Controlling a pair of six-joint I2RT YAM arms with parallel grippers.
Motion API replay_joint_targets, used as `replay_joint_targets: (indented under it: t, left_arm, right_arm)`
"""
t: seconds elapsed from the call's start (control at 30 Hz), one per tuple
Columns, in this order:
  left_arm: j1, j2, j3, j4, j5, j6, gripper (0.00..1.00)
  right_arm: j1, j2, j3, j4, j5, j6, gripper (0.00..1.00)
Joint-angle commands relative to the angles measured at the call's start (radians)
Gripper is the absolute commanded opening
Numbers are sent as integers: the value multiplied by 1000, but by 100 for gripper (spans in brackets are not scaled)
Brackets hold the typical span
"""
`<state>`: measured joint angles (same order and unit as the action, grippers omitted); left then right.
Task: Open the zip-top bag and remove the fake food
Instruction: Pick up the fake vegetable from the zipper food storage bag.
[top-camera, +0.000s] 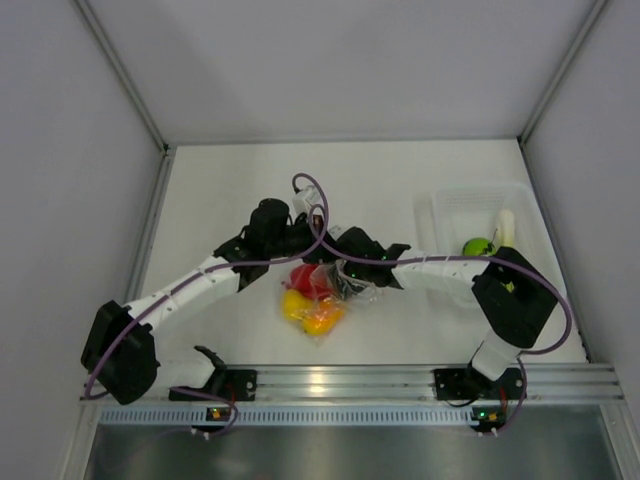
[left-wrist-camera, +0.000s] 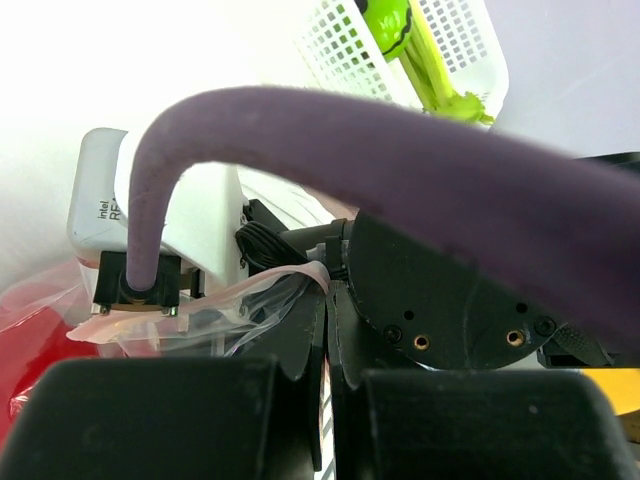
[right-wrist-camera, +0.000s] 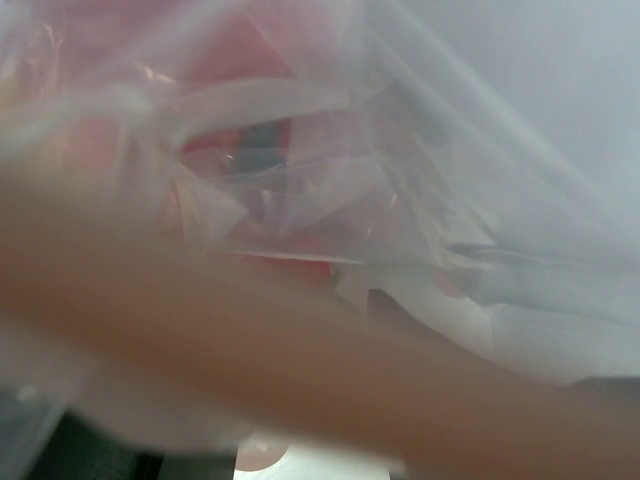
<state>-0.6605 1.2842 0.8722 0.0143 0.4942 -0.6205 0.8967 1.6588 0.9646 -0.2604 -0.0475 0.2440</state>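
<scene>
Your left tool (left-wrist-camera: 326, 365) has its two fingers pressed almost together. Clear film with a pink strip runs into the thin slit between them, so it looks to be pinching the edge of the zip-top bag (top-camera: 335, 290), though the wrist view is crowded. Your right tool (top-camera: 347, 268) is partly open, though its own camera is filled with blurred plastic, and from above the fingers are hidden. Both tools meet over the upper end of the bag, close to each other.

The bag lies on the table (top-camera: 230, 190) near the middle, with the fake food (top-camera: 300, 305) inside: a red piece, a yellow piece and an orange piece. To the right, the white tray (top-camera: 445, 205) holds a green ball (top-camera: 477, 246) and a pale stalk (top-camera: 506, 228).
</scene>
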Motion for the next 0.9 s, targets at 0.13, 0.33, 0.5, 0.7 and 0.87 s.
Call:
replay_joint_targets:
  t: [0.13,0.33,0.5,0.7,0.87]
  left_arm:
    - [-48,-6,16,148,126,28,0]
    - [-48,-2,21,150,135,28,0]
    - [-48,1,21,148,138,31,0]
    - [-48,7,21,148,159,33,0]
    - [-48,12,25,148,184,36,0]
  right_arm:
    - [99,117,83,89,20,-18,51]
    - [100,219,109,55,112,14,47]
    - [100,187,72,141,118,32,43]
    - [97,96,0,309,26,-32,45]
    - [91,116,46,303,5,-92,38]
